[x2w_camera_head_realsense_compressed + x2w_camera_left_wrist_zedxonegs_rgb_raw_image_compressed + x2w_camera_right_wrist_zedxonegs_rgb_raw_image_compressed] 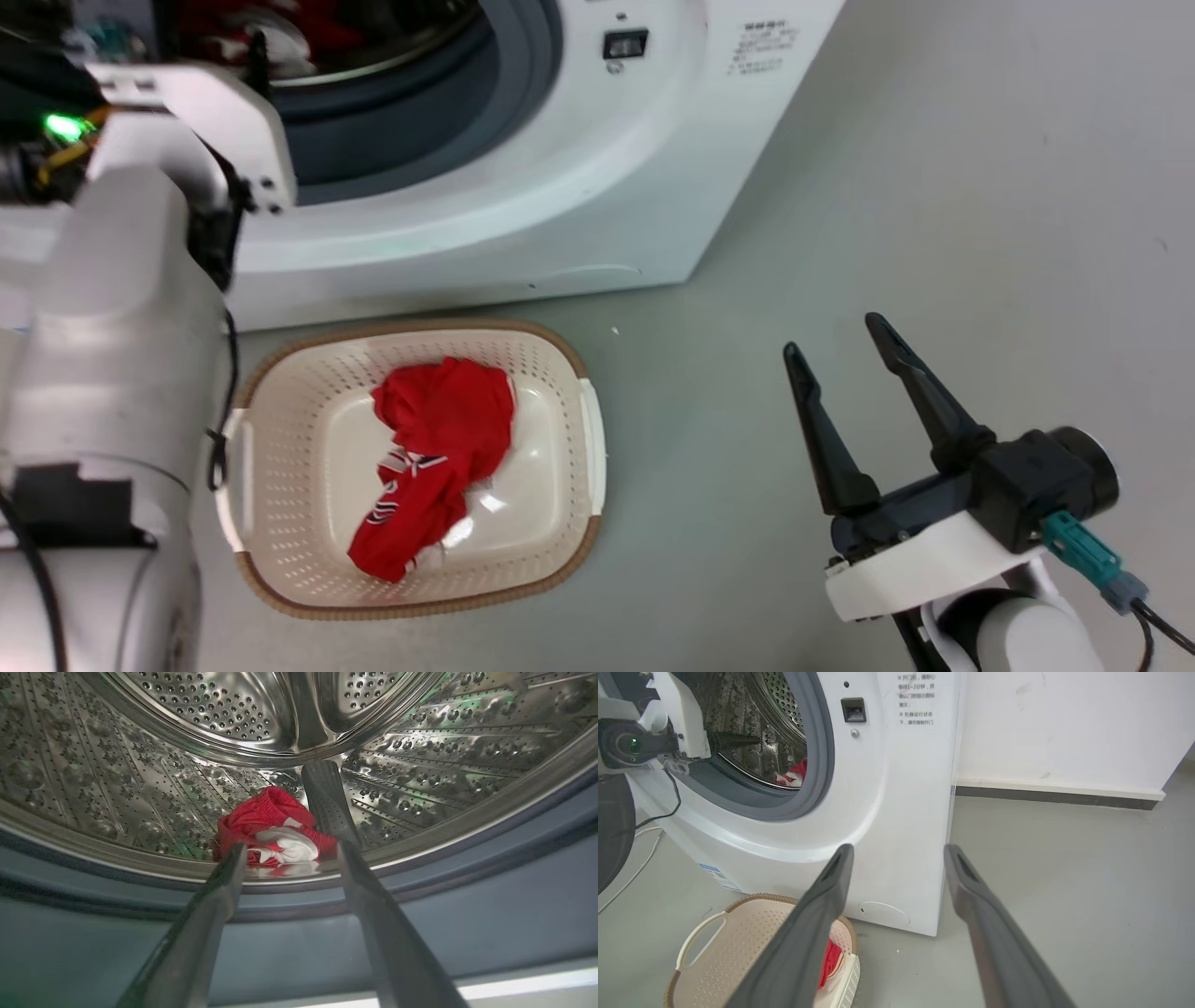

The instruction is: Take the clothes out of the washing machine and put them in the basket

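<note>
The right gripper (833, 332) hangs low over the grey floor (934, 187), to the right of the basket and well apart from it. Its two dark fingers are spread and hold nothing.

The basket (551, 373) stands on the floor just in front of the washing machine (560, 187). Part of the clothes (439, 439) lies in it: a crumpled red piece with white stripes, running from the middle of the bottom toward the near rim. In the right wrist view the same basket (738, 933) shows behind the right gripper's (899, 848) left finger, with a bit of red at its edge.

The pale left arm (112, 308) rises at the left and reaches to the open porthole. The left gripper (292, 844) points over the grey-blue rubber seal (467, 914) into the steel drum (140, 788). Its fingers are parted, and their tips stand on either side of a red and white piece (275, 821) bunched at the front of the drum floor, beside a ribbed paddle. Whether the tips touch the cloth, I cannot tell.

A white wall (1064, 728) stands behind the machine.
</note>
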Robot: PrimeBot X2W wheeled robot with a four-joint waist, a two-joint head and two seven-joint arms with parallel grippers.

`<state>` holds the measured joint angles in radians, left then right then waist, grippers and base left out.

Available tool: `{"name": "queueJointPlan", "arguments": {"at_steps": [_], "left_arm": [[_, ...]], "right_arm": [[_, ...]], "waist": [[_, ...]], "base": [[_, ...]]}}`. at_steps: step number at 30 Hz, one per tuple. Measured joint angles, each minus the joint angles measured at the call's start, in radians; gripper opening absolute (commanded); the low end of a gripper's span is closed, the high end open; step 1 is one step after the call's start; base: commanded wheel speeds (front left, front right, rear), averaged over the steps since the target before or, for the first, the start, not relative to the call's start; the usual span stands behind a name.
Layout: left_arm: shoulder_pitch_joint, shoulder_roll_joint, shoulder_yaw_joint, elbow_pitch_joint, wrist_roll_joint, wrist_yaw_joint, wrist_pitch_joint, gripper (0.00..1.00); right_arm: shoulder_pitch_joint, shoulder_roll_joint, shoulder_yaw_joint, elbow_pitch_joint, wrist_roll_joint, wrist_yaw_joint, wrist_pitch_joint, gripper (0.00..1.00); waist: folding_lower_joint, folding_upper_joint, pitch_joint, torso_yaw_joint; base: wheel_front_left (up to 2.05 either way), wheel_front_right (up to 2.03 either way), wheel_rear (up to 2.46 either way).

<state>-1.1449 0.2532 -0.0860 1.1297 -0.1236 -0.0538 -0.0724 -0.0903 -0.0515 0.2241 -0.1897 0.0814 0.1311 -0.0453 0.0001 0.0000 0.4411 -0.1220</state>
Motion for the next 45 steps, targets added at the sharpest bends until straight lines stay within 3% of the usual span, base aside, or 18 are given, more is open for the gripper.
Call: {"name": "queueJointPlan", "arguments": {"at_steps": [16,29,30,32,33,36,37,45], "left_arm": [[-0.326,0.161,-0.059,0.11,0.042,-0.023,0.296,1.0],[-0.429,0.266,-0.099,0.136,0.066,-0.017,0.543,1.0],[-0.437,0.266,-0.1,0.136,0.065,-0.017,0.56,0.74],[-0.442,0.264,-0.098,0.135,0.055,-0.009,0.58,0.12],[-0.442,0.263,-0.1,0.135,0.056,-0.006,0.586,0.0],[-0.439,0.261,-0.104,0.131,0.056,0.011,0.585,0.0],[-0.433,0.26,-0.108,0.108,0.056,0.035,0.551,0.0],[-0.377,0.245,-0.109,0.009,0.048,0.108,0.355,0.0]], "right_arm": [[-0.046,0.0,0.085,0.042,0.052,0.0,-0.053,1.0],[-0.074,0.0,0.115,0.078,0.077,0.0,-0.086,1.0],[-0.075,0.0,0.116,0.081,0.079,0.0,-0.088,1.0],[-0.08,0.0,0.118,0.089,0.08,0.0,-0.091,1.0],[-0.082,0.0,0.119,0.091,0.081,0.0,-0.091,1.0],[-0.094,0.0,0.122,0.093,0.085,0.0,-0.092,1.0],[-0.096,0.0,0.119,0.094,0.085,0.0,-0.092,1.0],[-0.092,0.0,0.083,0.098,0.071,0.0,-0.087,1.0]], "waist": [[0.0,0.0,0.197,-0.145],[0.0,0.0,0.302,-0.228],[0.0,0.0,0.307,-0.229],[0.0,0.0,0.31,-0.231],[0.0,0.0,0.31,-0.23],[0.0,0.0,0.309,-0.23],[-0.0001,0.0,0.303,-0.229],[-0.0001,0.0,0.275,-0.211]], "base": [[0.0,0.0,0.0],[0.0,0.0,0.0],[0.0,0.0,0.0],[0.0,0.0,0.0],[0.0,0.0,0.0],[0.0,0.0,0.0],[0.0,0.0,0.0],[0.0,0.0,0.0]]}}
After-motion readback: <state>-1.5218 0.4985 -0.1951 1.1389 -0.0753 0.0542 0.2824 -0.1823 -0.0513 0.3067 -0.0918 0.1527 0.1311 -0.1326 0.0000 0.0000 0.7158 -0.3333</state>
